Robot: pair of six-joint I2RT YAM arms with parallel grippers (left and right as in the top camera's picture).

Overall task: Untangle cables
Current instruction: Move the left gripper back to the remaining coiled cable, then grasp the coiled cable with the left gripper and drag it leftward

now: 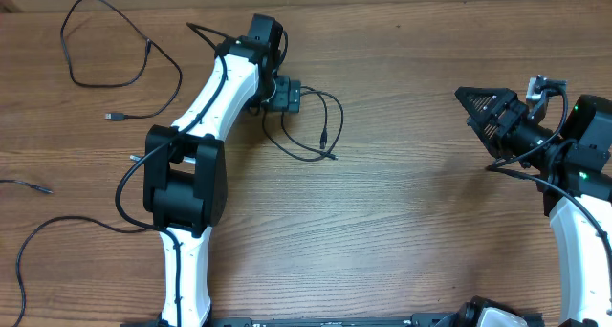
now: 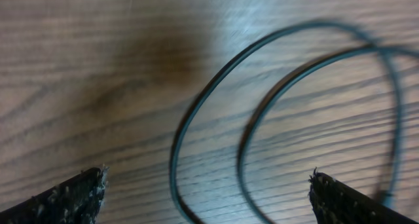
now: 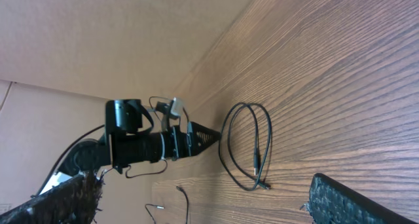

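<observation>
The left gripper (image 2: 206, 190) has its fingers (image 2: 65, 198) spread wide, one tip in each lower corner of the left wrist view, and nothing is pinched between them. On the wood above and between those tips lie two curved strands of the looped cable (image 2: 196, 99). The outer strand runs down close to the tip in the lower right corner, but whether it touches cannot be told.

In the overhead view this gripper sits in the upper middle of the frame. The looped cable lies just below and to the right of it, with its small plug ends at the loop's lower right.

The right gripper (image 3: 203, 185) also has its fingers (image 3: 357, 201) wide apart, empty, over bare table (image 1: 411, 222). Overhead it is at the right of the frame, well apart from the looped cable.

A long cable (image 1: 143, 59) winds across the upper left of the overhead frame, its plug end resting left of the left arm (image 1: 206, 107). A short cable end (image 1: 33, 186) enters from the left edge, and another thin cord (image 1: 43, 233) curves through the lower left
</observation>
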